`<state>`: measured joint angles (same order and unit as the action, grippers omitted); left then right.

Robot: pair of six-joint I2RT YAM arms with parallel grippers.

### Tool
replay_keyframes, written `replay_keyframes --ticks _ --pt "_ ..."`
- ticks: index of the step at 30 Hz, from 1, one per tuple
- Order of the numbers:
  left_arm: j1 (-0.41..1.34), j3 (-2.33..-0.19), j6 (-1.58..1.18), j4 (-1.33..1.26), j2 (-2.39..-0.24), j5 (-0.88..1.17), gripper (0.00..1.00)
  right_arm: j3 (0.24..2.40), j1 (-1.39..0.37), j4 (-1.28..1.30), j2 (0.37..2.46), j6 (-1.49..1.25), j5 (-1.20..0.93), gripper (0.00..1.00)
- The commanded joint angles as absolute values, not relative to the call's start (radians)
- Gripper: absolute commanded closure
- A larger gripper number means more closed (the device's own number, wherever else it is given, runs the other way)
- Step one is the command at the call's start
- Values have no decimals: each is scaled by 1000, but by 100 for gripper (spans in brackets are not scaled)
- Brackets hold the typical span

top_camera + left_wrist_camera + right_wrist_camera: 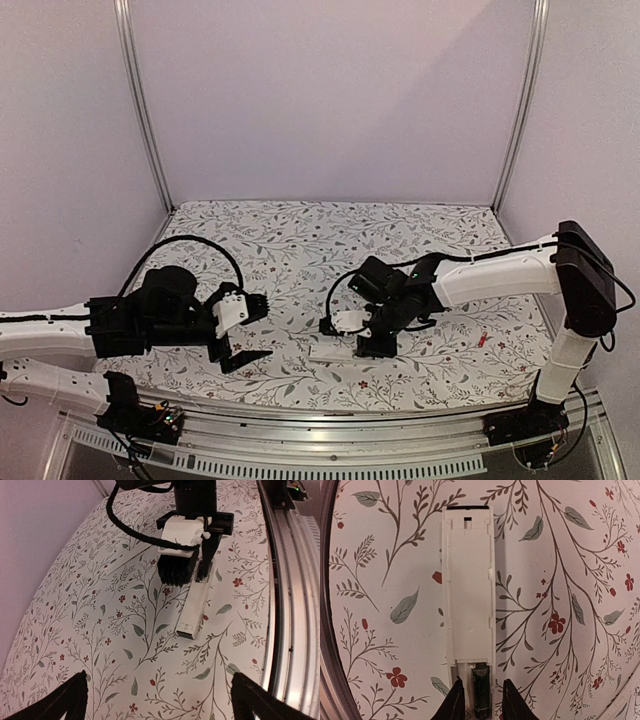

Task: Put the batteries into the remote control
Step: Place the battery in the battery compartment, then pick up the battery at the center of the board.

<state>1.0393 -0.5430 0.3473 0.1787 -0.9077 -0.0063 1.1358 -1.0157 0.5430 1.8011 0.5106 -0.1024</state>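
The remote control [328,351] is a slim white bar lying on the floral cloth near the front, and it shows in the left wrist view [195,605] and the right wrist view [468,580]. The black battery [481,692] lies in its open compartment at the right end. My right gripper [481,682] hangs over that end [372,345], its jaws a little apart on either side of the battery, with small gaps. The red battery [481,340] lies on the cloth to the right. My left gripper [262,328] is wide open and empty [159,675], left of the remote.
A metal rail [290,605] runs along the table's front edge, just beyond the remote. The right arm's black cable [135,527] loops over the cloth behind its gripper. Pale walls and two metal posts [145,110] close in the back.
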Motion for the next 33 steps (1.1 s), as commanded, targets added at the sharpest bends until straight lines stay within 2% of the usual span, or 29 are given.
replay_keyframes --ticks 1,7,10,13,14,16,19,21,24,26,33 --pt "1027 -547 342 199 -900 7 0 1180 -1025 560 1794 494 -125 73" --pt "1027 -552 340 200 -891 13 0 1200 -1016 502 1695 450 -161 71" --pt "1027 -555 336 199 -883 15 0 1193 -976 435 1615 364 -69 73" --pt "1027 -559 332 199 -875 15 0 1172 -876 393 1512 153 127 66" --pt "1027 -561 329 200 -872 15 0 1159 -820 400 1484 53 165 60" --pt "1028 -565 328 202 -869 17 0 1120 -703 457 1399 -115 196 48" --pt "1032 -566 326 210 -870 19 0 1038 -547 594 1277 -327 278 40" --pt "1035 -573 324 219 -878 18 0 969 -432 665 1222 -436 237 38" --pt "1040 -583 322 224 -885 29 1 848 -266 706 1164 -509 132 38" --pt "1042 -587 322 227 -884 35 0 793 -215 709 1149 -529 125 39" --pt "1054 -591 316 235 -863 33 0 705 -200 682 1159 -607 83 46"
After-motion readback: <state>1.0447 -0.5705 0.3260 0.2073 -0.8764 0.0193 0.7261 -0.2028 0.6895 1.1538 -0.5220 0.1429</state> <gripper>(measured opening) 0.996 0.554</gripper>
